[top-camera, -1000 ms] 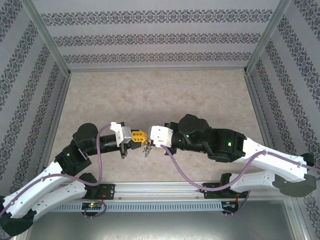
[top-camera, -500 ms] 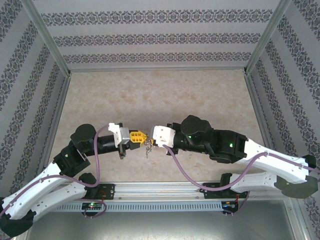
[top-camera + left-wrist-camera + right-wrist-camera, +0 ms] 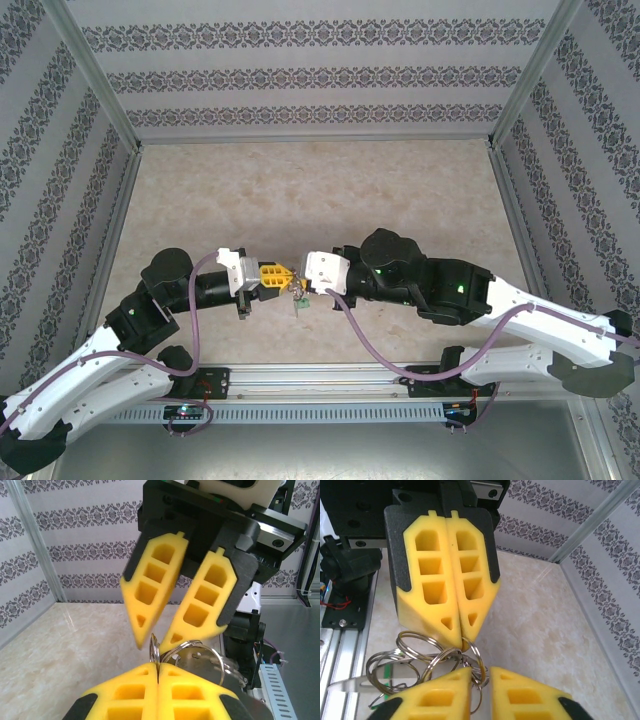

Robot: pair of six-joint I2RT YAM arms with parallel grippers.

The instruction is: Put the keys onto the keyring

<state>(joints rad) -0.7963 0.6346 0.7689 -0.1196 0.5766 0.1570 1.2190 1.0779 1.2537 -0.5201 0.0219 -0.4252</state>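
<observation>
Left gripper [image 3: 156,666] pressed together on one thin silver metal ring [image 3: 154,647] of the flat grey keyring [image 3: 298,301] dangling below its tips — right gripper [image 3: 480,673] opposite, slightly spread. Best approach slowly — take one ring only.

You have the far half of the table [image 3: 320,190] bare, from the left wall [image 3: 60,200] across to the right wall [image 3: 585,200]. A tool could sweep there freely up to the far wall [image 3: 320,80].

The crowding is at the middle of the near edge. There the left tool [image 3: 288,274] and the right tool [image 3: 302,282] meet tip to tip. The keyring [image 3: 298,298] hangs between them, one ring pinched in the left tool's closed jaws and others threaded through the right tool's slightly parted ones.

The left arm [image 3: 150,300] and the right arm [image 3: 450,285] lie across the near strip, barring your way in from either near corner.
</observation>
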